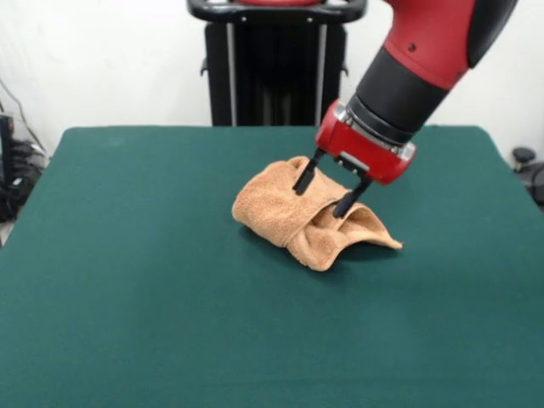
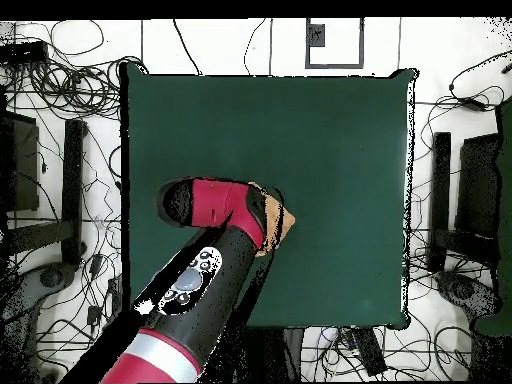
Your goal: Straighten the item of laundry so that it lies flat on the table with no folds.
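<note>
One towel (image 1: 310,217) is lying crumpled near the middle of the tabletop (image 1: 127,297), bunched into a hump with a fold sagging toward the front edge and a corner trailing out to one side. In the front view the end effector (image 1: 325,191) is reaching down onto the top of that hump, its two black fingers (image 1: 303,177) standing apart, with no cloth between them; whether they are already pressing into the terry is hard to say. In the overhead view the arm is covering most of the towel, so only a sliver of tan is showing beside the red wrist.

Judging from this, the grasping step is in hand: the fingers are down over the cloth, whether pressing into it or not, but are not closing on it yet. Nothing of the flattening looks done, since the cloth is doubled over itself. Next the move is calling for a firm pinch on the cloth, then a lift and a pull outward, so the layers are peeling apart rather than dragging as one lump.
</note>
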